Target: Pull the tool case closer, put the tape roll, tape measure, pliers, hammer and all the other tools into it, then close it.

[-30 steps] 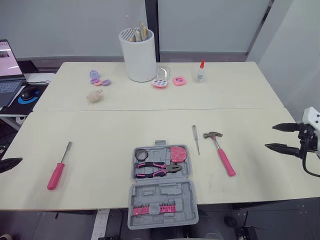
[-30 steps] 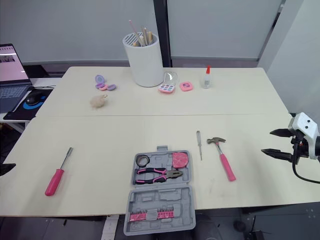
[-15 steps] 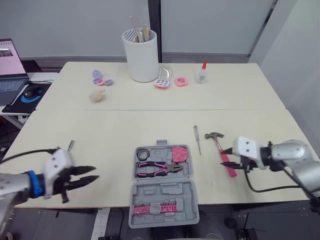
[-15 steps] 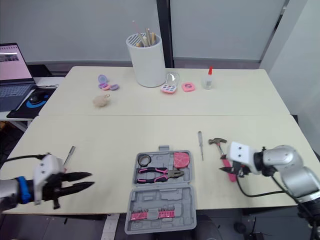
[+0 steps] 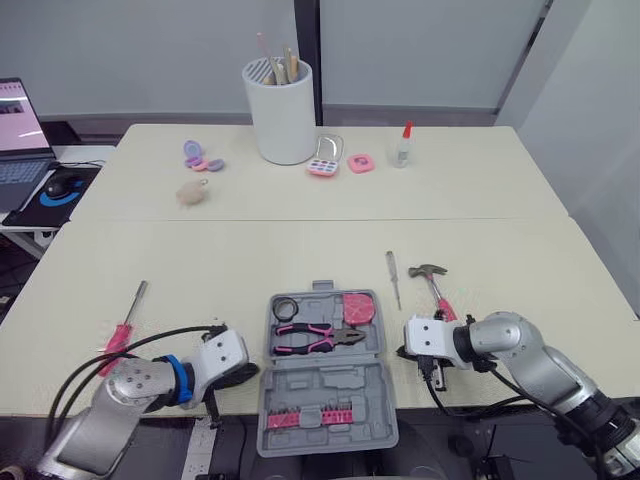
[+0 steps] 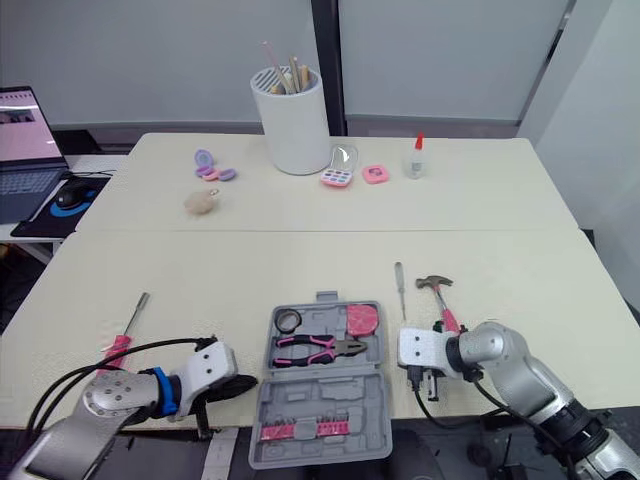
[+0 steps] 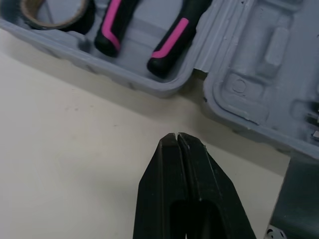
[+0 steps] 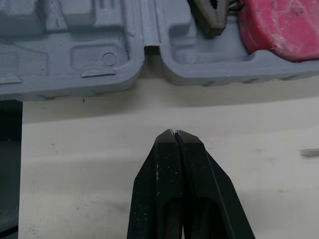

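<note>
Lying open at the near table (image 5: 300,240) edge: tool case (image 5: 325,395), lid half overhanging; tape roll (image 5: 283,307), pliers (image 5: 315,338), tape measure (image 5: 355,308) seated inside. Flanking its hinge line, just beside the walls: left gripper (image 7: 177,135) and right gripper (image 8: 173,131), each empty, fingers pressed together. Outside: hammer (image 5: 441,297), slim screwdriver (image 5: 392,278), pink-handled screwdriver (image 5: 120,332). Risk: a sideways nudge may tip the case off the edge; closing now strands three tools.
</note>
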Robot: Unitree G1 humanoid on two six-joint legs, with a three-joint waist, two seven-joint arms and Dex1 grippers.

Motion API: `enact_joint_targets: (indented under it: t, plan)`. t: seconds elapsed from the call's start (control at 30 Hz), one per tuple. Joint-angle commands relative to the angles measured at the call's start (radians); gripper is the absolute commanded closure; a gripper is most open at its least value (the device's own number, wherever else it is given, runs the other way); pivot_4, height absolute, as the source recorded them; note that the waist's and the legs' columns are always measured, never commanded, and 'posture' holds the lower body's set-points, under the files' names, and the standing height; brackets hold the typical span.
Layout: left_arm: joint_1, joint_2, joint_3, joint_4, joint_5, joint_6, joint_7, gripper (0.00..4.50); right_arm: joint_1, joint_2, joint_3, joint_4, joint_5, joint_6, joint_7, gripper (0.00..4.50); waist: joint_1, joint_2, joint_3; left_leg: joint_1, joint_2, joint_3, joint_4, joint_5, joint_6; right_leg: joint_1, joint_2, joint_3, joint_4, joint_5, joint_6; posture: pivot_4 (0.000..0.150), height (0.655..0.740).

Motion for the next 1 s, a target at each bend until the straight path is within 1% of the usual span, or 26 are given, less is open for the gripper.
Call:
enact_joint_targets:
  t: [0.03,0.23,0.4,0.53,0.63,0.77,1.0]
  plan:
    - [-0.029,-0.016,-0.025,-0.021,0.018,0.008,0.021,4.5,-0.007,0.03,0.021,-0.034,-0.015,0.013,-0.009,4.48,0.0,0.0,0.0,0.0,0.0,0.0,0.0,0.0,0.0,0.0,0.0,0.0,0.0,0.0,0.0,0.15,0.74]
    - [-0.078,-0.052,-0.071,0.004,0.029,0.015,0.033,4.5,-0.051,0.114,0.081,-0.006,-0.058,0.026,-0.02,4.48,-0.001,0.0,-0.001,0.0,0.0,-0.001,0.0,0.0,0.0,0.001,0.001,0.0,0.0,0.0,0.0,0.15,0.74]
    - [-0.121,-0.092,-0.108,0.015,0.032,0.037,0.039,4.5,-0.085,0.149,0.082,0.03,-0.069,0.018,-0.027,4.48,0.0,-0.001,-0.002,0.002,0.0,-0.002,0.0,0.0,0.0,0.003,0.001,-0.002,0.0,0.0,0.0,0.15,0.74]
    - [-0.172,-0.117,-0.094,0.071,0.068,0.0,0.081,4.5,-0.125,0.19,0.076,0.075,-0.073,0.0,-0.047,4.48,0.0,-0.001,-0.002,0.007,0.0,-0.002,0.0,0.0,0.0,0.008,0.0,-0.002,0.0,0.0,0.002,0.15,0.74]
    - [-0.198,-0.102,-0.073,0.109,0.082,-0.029,0.079,4.5,-0.151,0.216,0.074,0.116,-0.076,-0.012,-0.055,4.48,0.0,-0.001,-0.002,0.012,0.0,-0.002,0.0,0.0,0.0,0.013,0.0,-0.002,-0.001,-0.001,0.002,0.15,0.74]
    - [-0.248,-0.108,-0.057,0.177,0.09,-0.085,0.087,4.5,-0.177,0.233,0.07,0.179,-0.08,-0.043,-0.066,4.48,-0.001,-0.001,-0.002,0.012,0.0,-0.002,-0.001,0.0,0.0,0.013,0.001,-0.002,-0.001,0.0,0.001,0.15,0.74]
    - [-0.295,-0.146,-0.099,0.243,0.109,-0.133,0.075,4.5,-0.201,0.243,0.054,0.254,-0.091,-0.104,-0.082,4.48,-0.001,-0.001,-0.002,0.012,0.0,-0.002,-0.001,0.0,0.0,0.013,0.001,-0.001,-0.001,0.0,0.0,0.15,0.74]
